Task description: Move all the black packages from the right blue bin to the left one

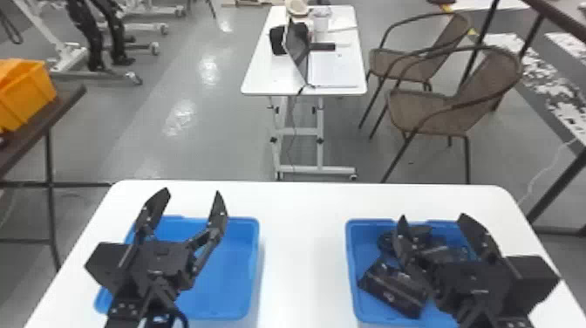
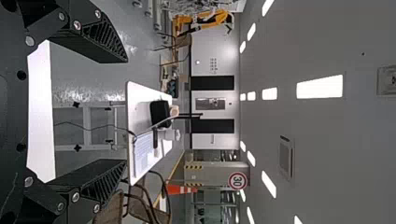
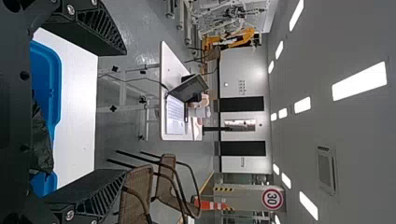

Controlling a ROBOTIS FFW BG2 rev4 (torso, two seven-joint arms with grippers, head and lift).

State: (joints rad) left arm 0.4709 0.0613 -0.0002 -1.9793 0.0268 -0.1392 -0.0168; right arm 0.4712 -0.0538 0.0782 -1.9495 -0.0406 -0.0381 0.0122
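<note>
Fingers [image 1: 216, 220] stand wide apart on our left gripper [image 1: 191, 193], which we see above the left blue bin [image 1: 226, 279]. Our right gripper [image 1: 432, 216] hangs over the right blue bin [image 1: 352, 270], its two fingers also spread wide, and below it we find the black packages [image 1: 392, 290]: one boxy piece lies slantwise toward that bin's near left part, while the others are heaped behind it, partly hidden by the gripper. Both bins sit well apart on a white surface [image 1: 305, 244] with rounded corners. Beyond, to our left, an orange bin [image 1: 26, 100] rests on a dark table [image 1: 65, 98], and across the grey floor [image 1: 196, 144] two woven chairs stand to the right of a narrow white table [image 1: 261, 78]. On that one we make out an open laptop [image 1: 333, 72] with a black case [image 1: 277, 41] beside its screen. Farther back, our left wrist view takes in an orange cone [image 2: 180, 189], a round red-rimmed sign [image 2: 237, 181] and bright ceiling lights [image 2: 320, 87].
</note>
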